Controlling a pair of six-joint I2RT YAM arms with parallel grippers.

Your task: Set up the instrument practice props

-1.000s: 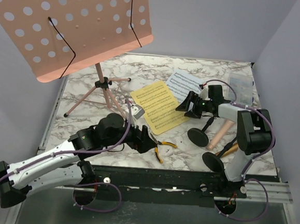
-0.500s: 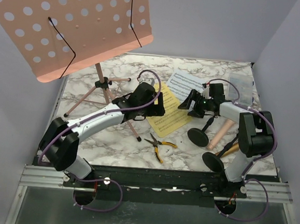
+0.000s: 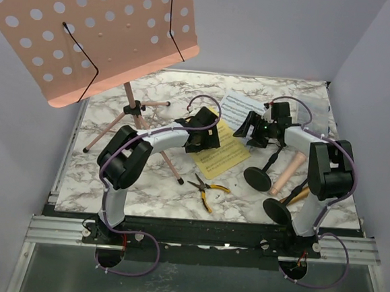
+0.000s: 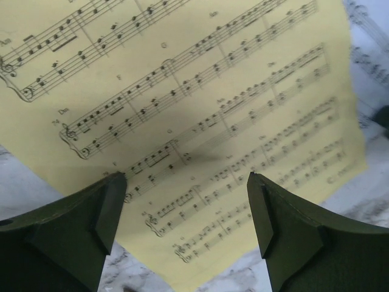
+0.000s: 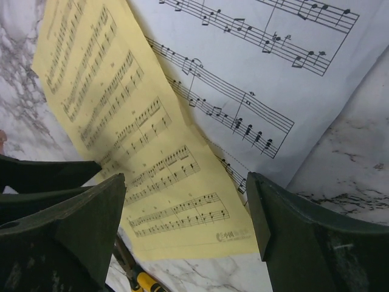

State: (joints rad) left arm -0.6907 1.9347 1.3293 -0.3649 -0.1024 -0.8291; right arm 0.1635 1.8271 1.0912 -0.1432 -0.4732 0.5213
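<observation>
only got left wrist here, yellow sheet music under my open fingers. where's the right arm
Observer: The right gripper is open too, over the edge where the yellow page overlaps the white page.
Operator: any pages on the rack yet
Observer: No, the pink rack stands at the far left with no pages on its desk.
Operator: anything lying close to my sheet
Observer: The yellow-handled pliers lie just on the near side of it.
</observation>
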